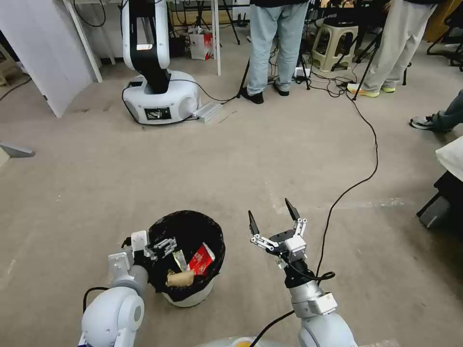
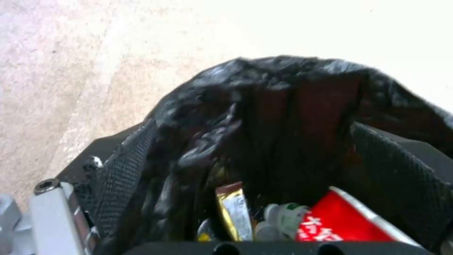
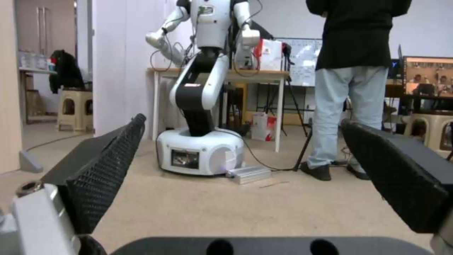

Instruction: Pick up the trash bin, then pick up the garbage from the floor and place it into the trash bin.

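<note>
Left gripper open at the bin, right gripper free

The left gripper (image 1: 161, 246) is open at the near-left rim of the trash bin (image 1: 193, 296), about 9 o'clock, with garbage (image 1: 200, 260) inside it; at the bin's 3 o'clock, the right gripper (image 1: 272, 217) hangs above the floor (image 1: 231, 159), fingers spread, holding nothing.

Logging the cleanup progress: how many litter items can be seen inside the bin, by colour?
Inside the trash bin:
Red wrapper: 1
Yellow wrapper: 1
Brown paper bag: 1
White plastic bottle: 1
Total: 4
</note>
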Controlling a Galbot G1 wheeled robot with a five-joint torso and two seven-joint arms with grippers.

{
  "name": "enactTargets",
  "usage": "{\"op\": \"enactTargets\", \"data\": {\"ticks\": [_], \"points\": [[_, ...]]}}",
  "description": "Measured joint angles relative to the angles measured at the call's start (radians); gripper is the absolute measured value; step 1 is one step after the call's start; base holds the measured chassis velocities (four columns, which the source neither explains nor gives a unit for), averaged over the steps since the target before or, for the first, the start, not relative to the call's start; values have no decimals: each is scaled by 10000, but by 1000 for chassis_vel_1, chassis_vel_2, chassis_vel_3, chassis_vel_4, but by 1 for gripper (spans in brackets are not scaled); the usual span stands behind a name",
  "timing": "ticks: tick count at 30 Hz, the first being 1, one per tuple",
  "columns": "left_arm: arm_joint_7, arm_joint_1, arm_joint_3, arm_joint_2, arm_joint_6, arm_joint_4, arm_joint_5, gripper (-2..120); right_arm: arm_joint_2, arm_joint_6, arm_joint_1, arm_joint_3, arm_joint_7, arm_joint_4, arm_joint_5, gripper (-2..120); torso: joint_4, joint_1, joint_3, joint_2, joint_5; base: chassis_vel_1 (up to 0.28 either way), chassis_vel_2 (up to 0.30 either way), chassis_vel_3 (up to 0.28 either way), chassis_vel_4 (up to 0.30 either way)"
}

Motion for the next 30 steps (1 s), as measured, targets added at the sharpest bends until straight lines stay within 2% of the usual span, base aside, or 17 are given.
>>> {"op": "enactTargets", "data": {"ticks": [10,14,15,18,20,22,23,25,26,28,29,30], "points": [[-35,-174,-136,90,-194,36,-60,100,-8,86,-87,12,-94,-2,-78,100,0,0,0,0,1,0,0,0,0],[-94,320,-144,110,-1113,-326,622,100,64,88,-87,-7,-25,-22,-84,100,1,0,0,0,0,0,0,0,0],[-94,320,-144,110,-1113,-326,622,100,64,88,-87,-7,-25,-22,-84,100,1,0,0,0,0,0,0,0,0],[-153,894,14,113,-2187,-843,1352,100,134,61,-99,5,192,-26,-80,100,3,-1,0,0,1,0,0,0,0],[-154,912,20,113,-2220,-860,1379,100,134,61,-99,5,192,-26,-80,100,3,0,0,0,1,0,0,0,0],[-98,1302,397,152,-3380,-1243,2185,100,301,51,-265,109,427,46,-70,100,0,-1,-1,0,3,0,0,0,0],[-98,1302,397,152,-3380,-1243,2185,100,301,51,-265,109,427,46,-70,100,0,-1,-1,0,3,0,0,0,0],[217,1733,688,97,-4530,-1308,2820,100,486,31,-351,151,586,142,-98,100,-3,-1,-1,0,2,0,0,0,0],[217,1733,688,97,-4530,-1308,2820,100,486,31,-351,151,586,142,-98,100,-3,-1,-1,0,2,0,0,0,0],[417,2245,873,-13,-6058,-1136,3485,100,635,-80,-351,139,705,243,-173,100,1,-1,-2,1,3,0,0,0,0],[417,2245,873,-13,-6058,-1136,3485,100,635,-80,-351,139,705,243,-173,100,1,-1,-2,1,3,0,0,0,0],[434,2526,968,-34,-6858,-946,3816,100,702,-191,-351,124,810,297,-234,100,2,-1,-2,0,-1,0,0,0,0]]}}
